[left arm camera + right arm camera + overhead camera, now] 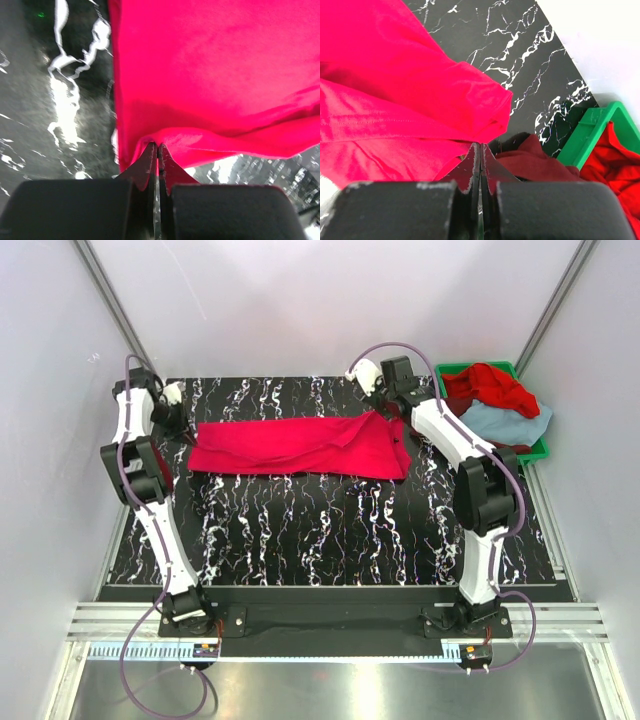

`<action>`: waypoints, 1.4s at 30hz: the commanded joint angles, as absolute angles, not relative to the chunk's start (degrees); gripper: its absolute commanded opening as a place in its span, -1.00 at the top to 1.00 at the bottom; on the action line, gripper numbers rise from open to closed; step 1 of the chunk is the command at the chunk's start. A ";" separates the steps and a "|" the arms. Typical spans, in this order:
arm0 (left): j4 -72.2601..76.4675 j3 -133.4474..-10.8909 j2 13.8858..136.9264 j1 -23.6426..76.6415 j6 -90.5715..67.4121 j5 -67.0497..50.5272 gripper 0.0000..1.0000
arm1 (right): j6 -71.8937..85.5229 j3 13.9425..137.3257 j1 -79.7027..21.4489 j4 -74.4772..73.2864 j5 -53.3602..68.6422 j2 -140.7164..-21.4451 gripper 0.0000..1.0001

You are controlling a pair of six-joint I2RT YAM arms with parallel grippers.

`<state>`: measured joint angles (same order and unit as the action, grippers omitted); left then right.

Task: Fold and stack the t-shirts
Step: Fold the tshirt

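Top view
Arm bases [330,618]: bolted at the near edge of the black marbled table [330,530].
Crimson-pink t-shirt [300,447]: a long band lying across the far part of the table.
Left gripper [186,432]: at the band's left end.
Right gripper [388,408]: at its right far corner.
Green bin [520,368]: far right, holding a red t-shirt [490,388] and a blue-grey t-shirt [510,422].

Left wrist
Left gripper [158,147]: fingers pressed together, pinching the crimson-pink t-shirt's [215,75] edge, which is raised off the table [50,125].

Right wrist
Right gripper [480,147]: fingers closed, a fold of crimson-pink t-shirt [395,100] nipped at the tips.
Maroon t-shirt [535,160]: just beside the fingers, against the green bin's [590,135] wall.
Red t-shirt [615,170]: inside the bin.
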<state>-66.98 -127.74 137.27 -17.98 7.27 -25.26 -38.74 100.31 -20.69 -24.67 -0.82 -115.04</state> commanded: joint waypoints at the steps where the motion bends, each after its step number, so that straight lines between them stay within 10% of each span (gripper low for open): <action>1: -64.60 -130.96 138.51 -17.75 7.56 -21.45 1.00 | -39.73 104.94 -19.69 -22.06 -0.18 -117.50 1.00; 31: -59.24 -137.28 143.35 -15.64 6.07 -14.42 1.00 | -38.32 113.91 -18.19 -19.78 -1.67 -131.04 1.00; 36: -58.97 -137.55 140.81 -15.64 5.45 -9.95 0.05 | -35.87 116.01 -18.11 -19.34 -4.65 -130.61 0.39; 42: -52.50 -131.24 128.71 -16.17 4.05 -15.70 -0.49 | -33.06 113.38 -18.11 -20.12 -4.66 -123.59 0.04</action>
